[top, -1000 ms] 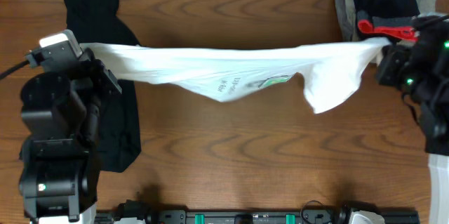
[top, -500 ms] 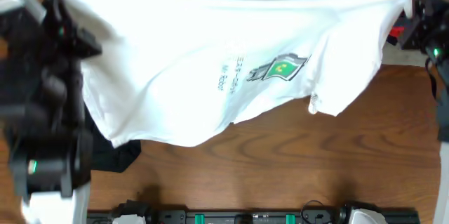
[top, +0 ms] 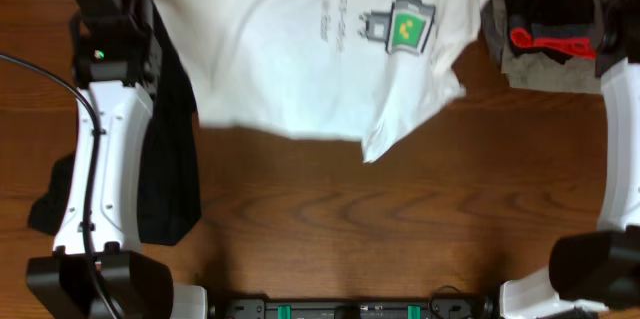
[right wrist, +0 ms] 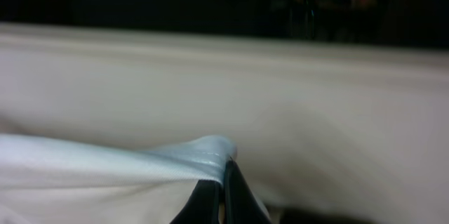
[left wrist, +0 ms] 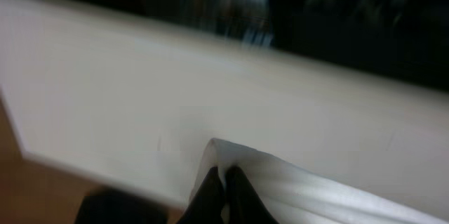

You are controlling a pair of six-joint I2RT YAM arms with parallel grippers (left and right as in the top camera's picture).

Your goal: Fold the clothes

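Observation:
A white T-shirt [top: 300, 49] with a green printed logo hangs spread out over the far half of the table, its lower hem above the wood. Both arms reach to the far edge and hold its top corners. In the left wrist view my left gripper [left wrist: 224, 182] is shut on a bunched fold of the white T-shirt [left wrist: 309, 189]. In the right wrist view my right gripper [right wrist: 223, 182] is shut on a white fold of it [right wrist: 140, 161]. In the overhead view the fingertips of both grippers are past the top edge of the frame.
A black garment [top: 170, 159] lies on the table at the left, partly under the left arm [top: 100, 159]. A pile of dark and grey clothes with a red item [top: 545, 39] sits at the far right. The wooden table [top: 400, 229] shows in front.
Both arms have lifted and carried the white T-shirt away toward the far edge. The shirt went from a stretched band to a spread sheet, now further back.

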